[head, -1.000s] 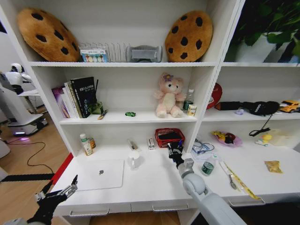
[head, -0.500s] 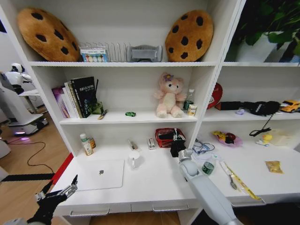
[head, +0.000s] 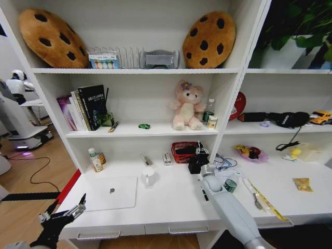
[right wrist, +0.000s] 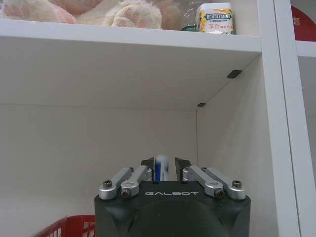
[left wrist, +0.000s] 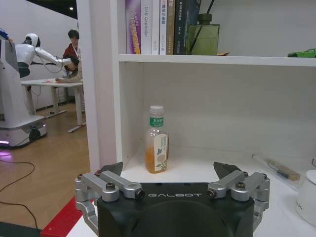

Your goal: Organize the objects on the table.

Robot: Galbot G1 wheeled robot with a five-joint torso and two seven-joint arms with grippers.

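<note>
- Black right jaws (right wrist: 165, 170) let go of a slim blue-and-white pen (right wrist: 160, 168), raised over the white counter (head: 171, 202) beside the red mesh basket (head: 182, 147).
- Left jaws (left wrist: 169, 176) gape empty, parked off the counter's front-left corner near the silver laptop (head: 109, 193).

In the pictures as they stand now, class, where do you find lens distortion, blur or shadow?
Head view: wide-angle distortion splays the shelf uprights outward. Right wrist view: the blue-and-white thing between the right gripper fingers is smeared, while the mint tin label reads sharp; shadow under the shelf. Left wrist view: the bottle is crisp, the room beyond softer.
</note>
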